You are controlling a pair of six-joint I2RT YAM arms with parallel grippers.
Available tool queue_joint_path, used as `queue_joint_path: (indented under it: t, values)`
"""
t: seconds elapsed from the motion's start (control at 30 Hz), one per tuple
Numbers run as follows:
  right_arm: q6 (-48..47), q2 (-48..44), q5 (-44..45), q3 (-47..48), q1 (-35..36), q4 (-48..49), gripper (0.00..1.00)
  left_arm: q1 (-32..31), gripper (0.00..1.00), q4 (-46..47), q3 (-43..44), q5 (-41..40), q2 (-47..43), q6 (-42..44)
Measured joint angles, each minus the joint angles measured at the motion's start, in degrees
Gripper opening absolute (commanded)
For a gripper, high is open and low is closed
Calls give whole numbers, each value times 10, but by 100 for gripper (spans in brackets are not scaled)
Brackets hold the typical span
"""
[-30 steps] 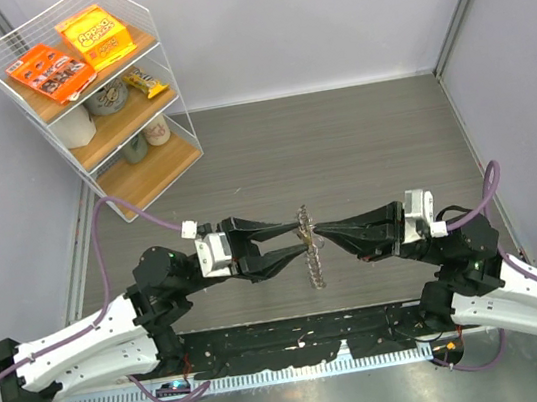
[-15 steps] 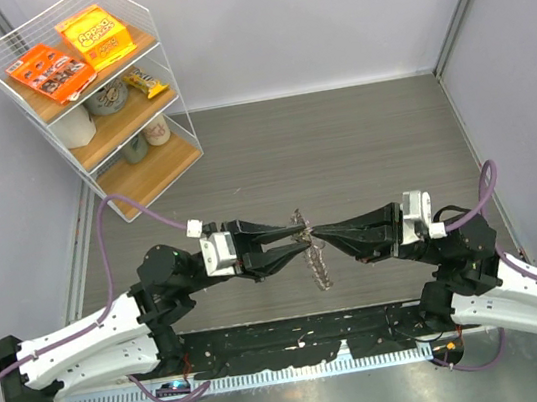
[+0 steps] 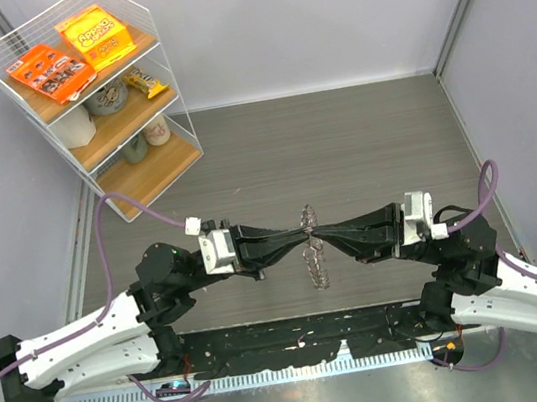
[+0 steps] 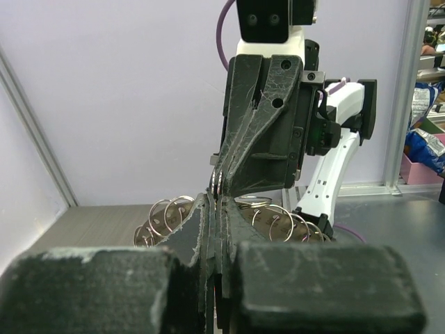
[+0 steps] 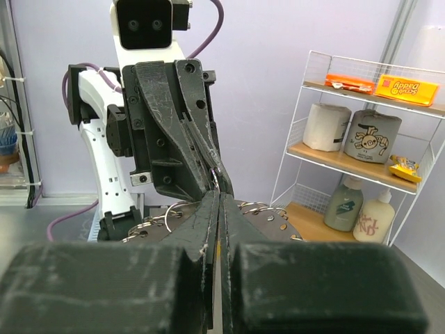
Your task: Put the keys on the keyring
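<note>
The keyring hangs edge-on between my two grippers, above the table. In the wrist views it is a loop of several silver rings. My left gripper is shut on the keyring's top part. My right gripper meets it tip to tip and is shut. A sliver of yellow, the yellow-headed key, shows between the right jaws. The plain silver key is not in view.
A white wire shelf stands at the back left with orange snack boxes, a paper roll and bottles. The grey side walls close in left and right. A black rail runs along the table's near edge.
My left gripper was open around the keyring and has shut on it. The keyring has shifted slightly. The right gripper stays shut in about the same place.
</note>
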Motion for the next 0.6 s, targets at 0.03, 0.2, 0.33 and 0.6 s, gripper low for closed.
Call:
queue_joint_path:
  t: [0.03,0.2,0.33,0.6]
  values:
    - [0,0,0,0,0,2,6,0,0,-2,3,0,1,1]
    - [-2,0,2,0,1,13,6,0,0,-13,18,0,6,2]
    - [-5,-2,3,0,2,9,6,-1,0,-26,23,-3,6,2]
    - [-12,-8,2,24,5,-67,39,-2,0,-81,30,-16,4,4]
